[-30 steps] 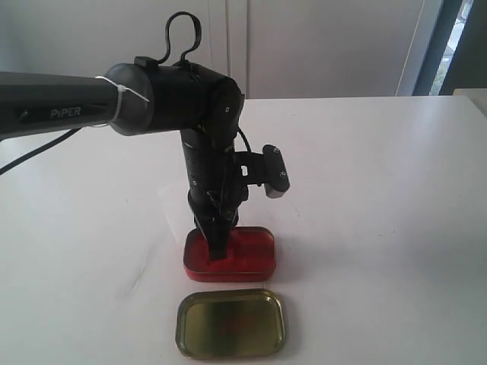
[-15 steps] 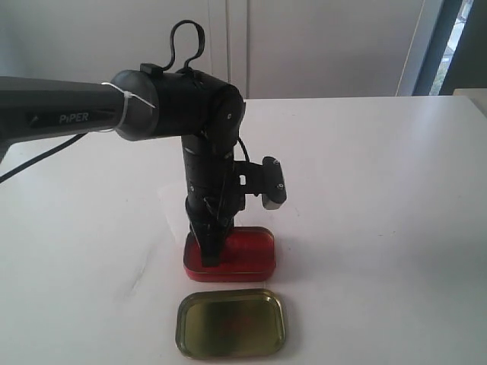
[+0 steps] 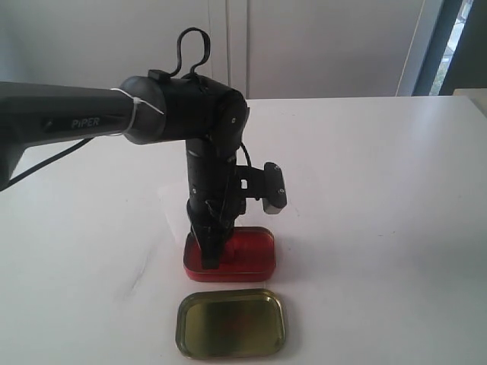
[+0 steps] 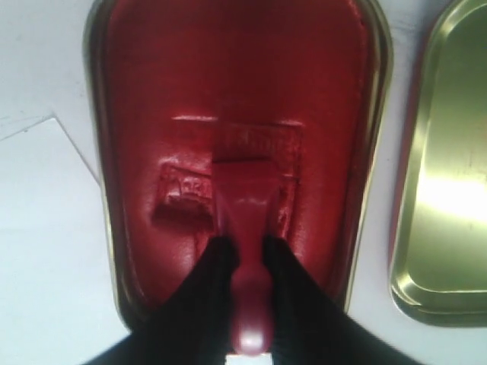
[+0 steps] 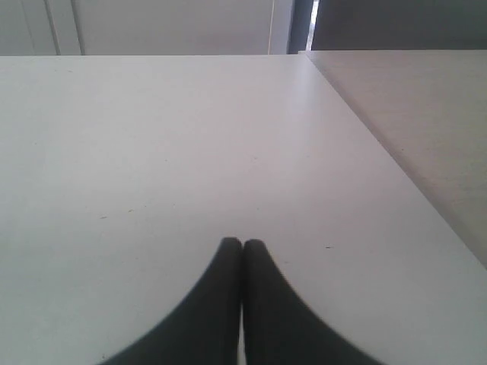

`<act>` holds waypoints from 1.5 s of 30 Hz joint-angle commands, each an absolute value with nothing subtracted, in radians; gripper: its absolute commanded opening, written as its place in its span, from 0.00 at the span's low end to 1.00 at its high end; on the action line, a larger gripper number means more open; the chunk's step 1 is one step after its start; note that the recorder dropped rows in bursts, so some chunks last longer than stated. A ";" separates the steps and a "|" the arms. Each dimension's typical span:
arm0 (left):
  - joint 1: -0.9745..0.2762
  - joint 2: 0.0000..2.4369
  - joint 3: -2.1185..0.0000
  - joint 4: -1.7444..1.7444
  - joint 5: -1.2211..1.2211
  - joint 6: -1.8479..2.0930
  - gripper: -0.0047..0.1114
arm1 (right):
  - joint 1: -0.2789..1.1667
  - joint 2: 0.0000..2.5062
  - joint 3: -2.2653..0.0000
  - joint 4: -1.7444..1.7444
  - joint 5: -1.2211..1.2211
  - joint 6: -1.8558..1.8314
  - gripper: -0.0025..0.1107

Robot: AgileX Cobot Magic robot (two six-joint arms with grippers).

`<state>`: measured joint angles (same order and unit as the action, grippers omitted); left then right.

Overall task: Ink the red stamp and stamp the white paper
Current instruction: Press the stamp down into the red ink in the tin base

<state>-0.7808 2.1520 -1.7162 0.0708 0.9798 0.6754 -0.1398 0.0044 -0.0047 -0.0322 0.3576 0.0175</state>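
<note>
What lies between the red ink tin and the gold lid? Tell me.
Only a narrow bare strip of white table, seen in the exterior and left wrist views.

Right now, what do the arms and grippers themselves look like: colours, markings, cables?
The left arm is matte black to dark grey, with pale PiPER lettering, a white zip tie and a looped black cable. Both the left gripper and the right gripper have smooth black tapered fingers.
</note>
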 commanded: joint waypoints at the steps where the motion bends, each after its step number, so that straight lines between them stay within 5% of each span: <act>1: -0.780 2.219 -1.699 0.066 0.990 0.685 0.04 | -0.136 0.000 0.000 -0.036 0.343 0.021 0.02; 45: -0.780 2.326 -1.816 0.089 1.119 0.686 0.04 | -0.136 0.000 0.000 -0.033 0.343 0.042 0.02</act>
